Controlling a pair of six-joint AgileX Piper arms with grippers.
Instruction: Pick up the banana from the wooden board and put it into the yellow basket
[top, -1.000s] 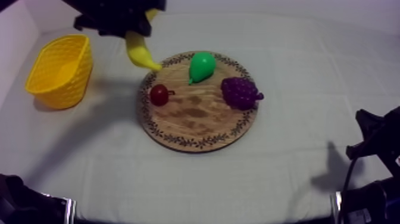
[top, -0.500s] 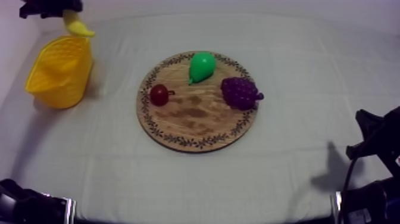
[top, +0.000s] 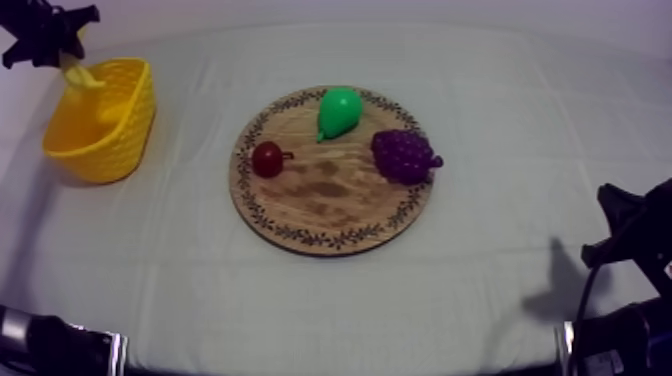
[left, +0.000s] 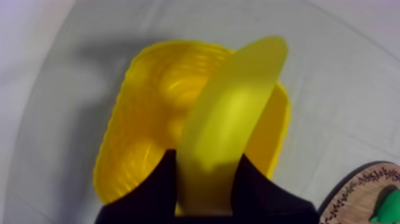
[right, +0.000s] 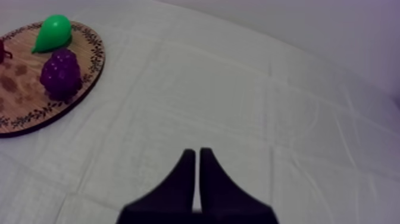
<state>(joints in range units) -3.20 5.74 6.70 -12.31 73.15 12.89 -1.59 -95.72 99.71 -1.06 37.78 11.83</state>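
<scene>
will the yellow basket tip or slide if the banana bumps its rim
The yellow basket looks like thin openwork plastic, probably light, so a bump may slide it. It seems wider at the rim than the base, so a rim knock might tip it. The left gripper holds the banana over its opening.

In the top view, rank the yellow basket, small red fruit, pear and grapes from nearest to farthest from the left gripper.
From the left gripper:
1. yellow basket, just below it, table's left.
2. small red fruit, left part of the wooden board.
3. pear, board's far edge.
4. grapes, board's right side.
</scene>
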